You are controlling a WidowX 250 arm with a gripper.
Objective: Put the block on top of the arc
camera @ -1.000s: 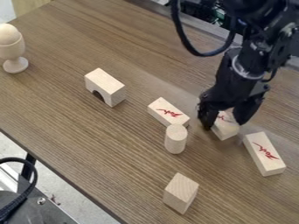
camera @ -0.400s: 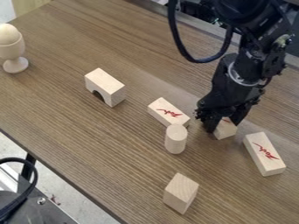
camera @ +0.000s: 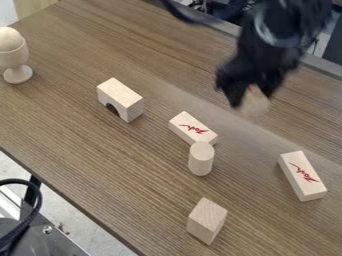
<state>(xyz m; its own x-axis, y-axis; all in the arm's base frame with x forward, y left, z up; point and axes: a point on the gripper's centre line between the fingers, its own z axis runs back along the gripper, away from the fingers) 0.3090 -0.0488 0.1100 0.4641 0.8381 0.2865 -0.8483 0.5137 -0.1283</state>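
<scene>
Gripper [camera: 252, 101]: black. Block in its grasp [camera: 255, 106]: pale beige, touch of red. Arc [camera: 124, 98]: light, natural wood tone. Oblong block by the cylinder [camera: 190, 125]: pale wood, red scrawl. Right-hand oblong block [camera: 299, 174]: same pale wood, red scrawl. Cylinder [camera: 201, 161]: pale cream-beige. Plain block [camera: 208, 220]: light tan, fine grain lines. Egg cup [camera: 15, 58]: pale cream. Table [camera: 87, 135]: mid-brown, streaked with darker wood grain. Cable [camera: 37, 205]: black.
</scene>
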